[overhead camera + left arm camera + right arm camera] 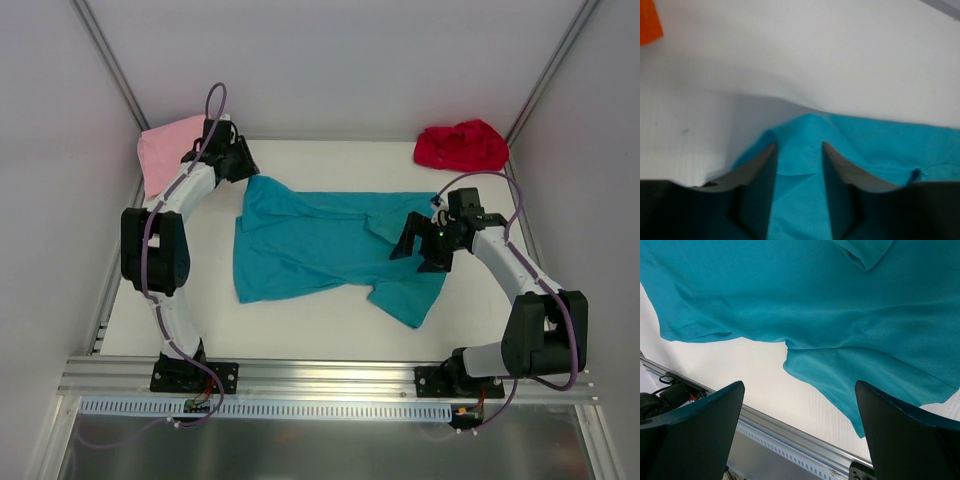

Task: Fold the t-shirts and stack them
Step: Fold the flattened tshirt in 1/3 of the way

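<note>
A teal t-shirt (pixel 320 245) lies spread flat across the middle of the table, with one sleeve folded in near its right side. My left gripper (pixel 243 167) sits at the shirt's far left corner. In the left wrist view, the left gripper (pixel 799 147) has its fingers partly open over a raised fold of the teal cloth (pixel 800 200). My right gripper (pixel 413 247) hovers over the shirt's right part. In the right wrist view, the right gripper (pixel 799 390) is wide open and empty, above the shirt's near sleeve (pixel 865 375).
A pink t-shirt (pixel 165 150) lies bunched at the back left corner. A red t-shirt (pixel 462 146) lies crumpled at the back right. White walls close in the left, right and back. The metal rail (pixel 330 375) runs along the near edge.
</note>
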